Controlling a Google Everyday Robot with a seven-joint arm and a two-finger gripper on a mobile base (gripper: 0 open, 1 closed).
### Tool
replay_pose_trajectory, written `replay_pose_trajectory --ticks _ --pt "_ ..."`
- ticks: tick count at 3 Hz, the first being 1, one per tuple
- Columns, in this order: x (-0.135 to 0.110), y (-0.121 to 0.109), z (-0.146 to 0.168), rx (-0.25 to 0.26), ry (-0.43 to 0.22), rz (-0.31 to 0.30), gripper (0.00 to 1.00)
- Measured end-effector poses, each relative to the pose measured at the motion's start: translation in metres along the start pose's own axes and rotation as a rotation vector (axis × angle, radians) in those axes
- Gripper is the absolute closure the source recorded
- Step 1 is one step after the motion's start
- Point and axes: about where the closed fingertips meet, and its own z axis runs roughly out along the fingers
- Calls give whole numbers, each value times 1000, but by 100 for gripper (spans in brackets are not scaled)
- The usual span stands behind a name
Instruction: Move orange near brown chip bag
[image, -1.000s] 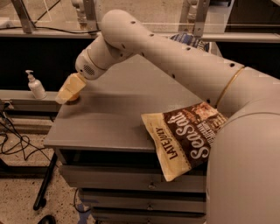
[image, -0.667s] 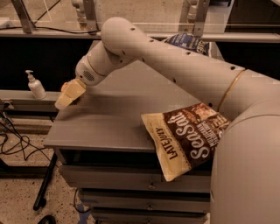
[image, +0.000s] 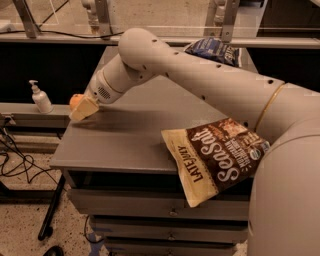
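The orange (image: 75, 99) is at the left edge of the grey table (image: 125, 140), showing just above and behind my gripper (image: 81, 110). The gripper is at the orange, low over the table's left edge, with my arm reaching across from the right. The brown chip bag (image: 215, 155), dark brown and cream with "Sea Salt" and "LATE JULY" lettering, lies at the table's front right and hangs over the front edge. The orange is far left of it.
A dark blue chip bag (image: 212, 50) lies at the back right of the table. A white pump bottle (image: 41, 98) stands on a ledge to the left. Drawers sit under the tabletop; cables lie on the floor at left.
My gripper has shifted slightly down and right at the table's left edge. The orange now shows above the gripper instead of below it. The bags have not moved.
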Motion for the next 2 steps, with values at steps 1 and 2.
replay_pose_trajectory --ticks 1,2 --pt "1 -3 -5 14 0 3 65" --pt "3 -10 -21 52 5 5 88"
